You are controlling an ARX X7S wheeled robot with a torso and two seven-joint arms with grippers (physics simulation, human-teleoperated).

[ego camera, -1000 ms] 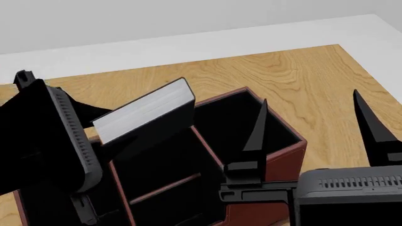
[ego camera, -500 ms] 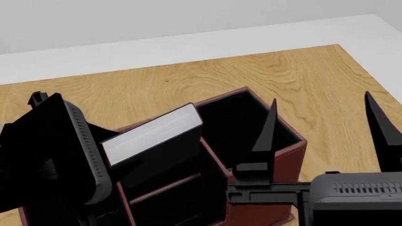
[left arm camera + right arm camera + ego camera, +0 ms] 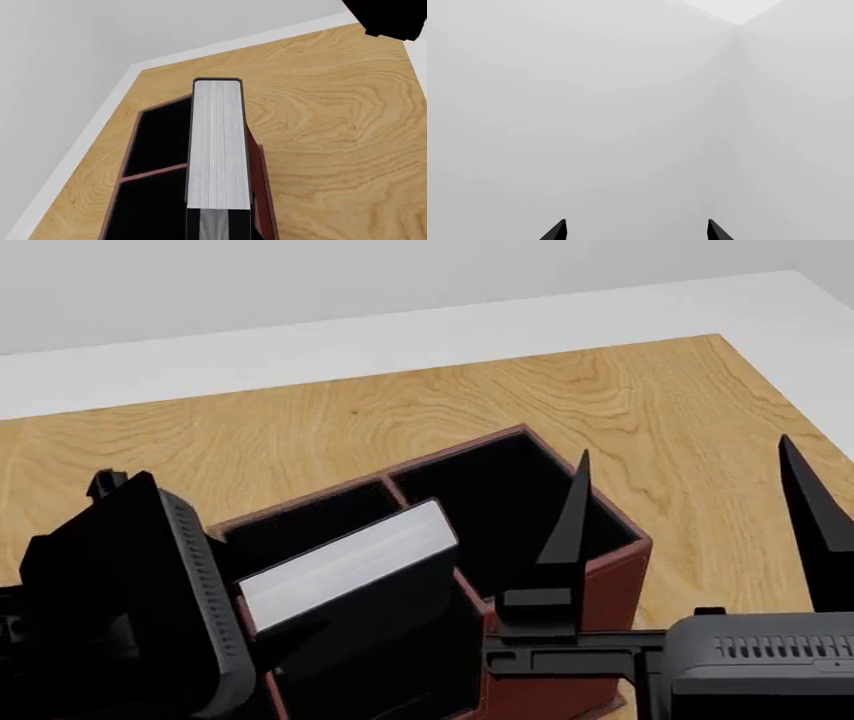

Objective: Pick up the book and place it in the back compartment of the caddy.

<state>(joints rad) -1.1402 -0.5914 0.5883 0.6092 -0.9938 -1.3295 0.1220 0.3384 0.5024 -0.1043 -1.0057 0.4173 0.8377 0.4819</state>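
Note:
My left gripper (image 3: 267, 628) is shut on the near end of the book (image 3: 350, 565), a dark hardcover with its white page edge up. It holds the book tilted, low over the middle of the caddy (image 3: 598, 575), a red-brown box with black cells. Two back cells show beyond the book. In the left wrist view the book (image 3: 217, 145) runs along a red-brown wall of the caddy (image 3: 261, 200), with open cells beside it; my left gripper (image 3: 217, 227) grips its end. My right gripper (image 3: 687, 515) is open and empty, fingers pointing up, by the caddy's right side; the right wrist view shows only its tips (image 3: 636, 231).
The caddy stands on a wooden table (image 3: 641, 400) with a white floor strip (image 3: 400, 335) beyond its far edge. The right wrist camera faces a plain grey wall. The mug is out of view.
My left gripper has brought the book down and towards me, from above the caddy's rim to low over its cells. The right gripper has shifted slightly right.

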